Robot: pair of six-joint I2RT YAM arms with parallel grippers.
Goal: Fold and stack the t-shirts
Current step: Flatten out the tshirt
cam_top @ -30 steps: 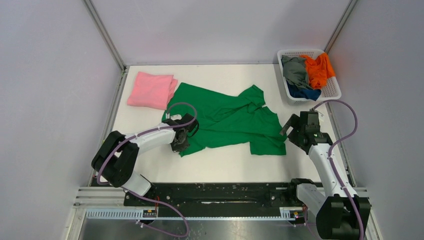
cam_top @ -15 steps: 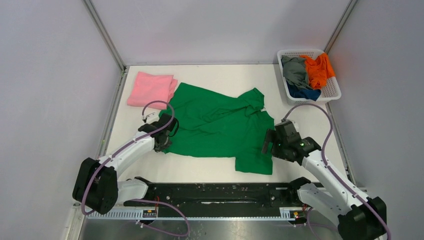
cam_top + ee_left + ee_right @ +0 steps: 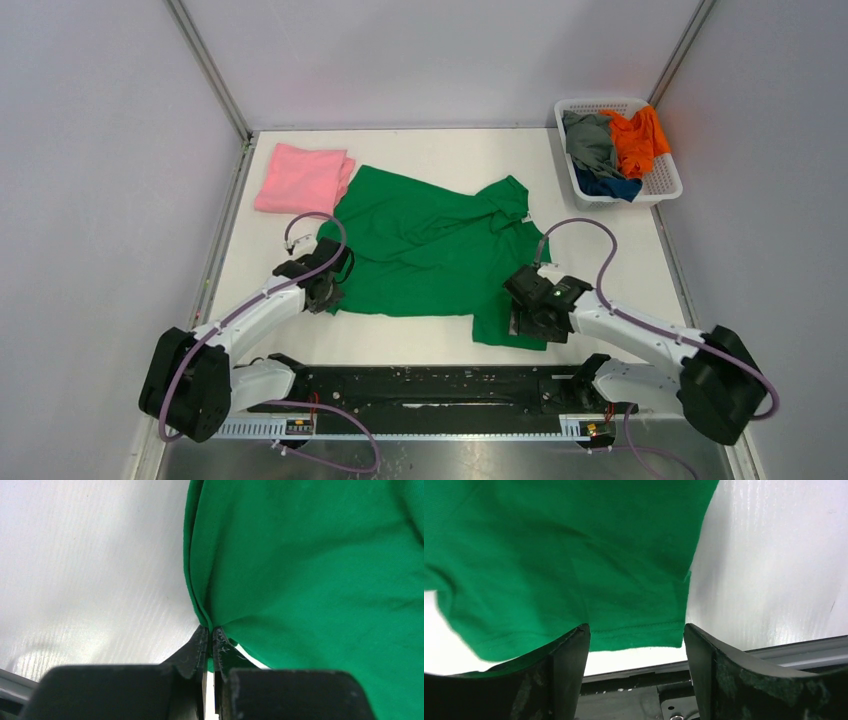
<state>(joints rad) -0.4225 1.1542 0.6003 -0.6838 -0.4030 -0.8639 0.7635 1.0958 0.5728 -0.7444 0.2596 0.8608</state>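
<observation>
right hand (image 3: 636, 632) shifted nearer; basket (image 3: 668, 190) (white) holds shirts (image 3: 592, 142)

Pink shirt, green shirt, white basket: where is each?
pink t-shirt (image 3: 300, 180), top external view, middle of the folded cloth.
green t-shirt (image 3: 430, 250), top external view, middle of its body.
white basket (image 3: 668, 183), top external view, its near right wall.

A white desk (image 3: 440, 150) seen from above. A green shirt (image 3: 430, 250) lies spread and rumpled across its middle, one sleeve reaching toward the near edge. A pink shirt (image 3: 300, 180), folded, sits at the far left, just beside the green one. A white slatted basket (image 3: 600, 101) stands in the far right corner.
</observation>
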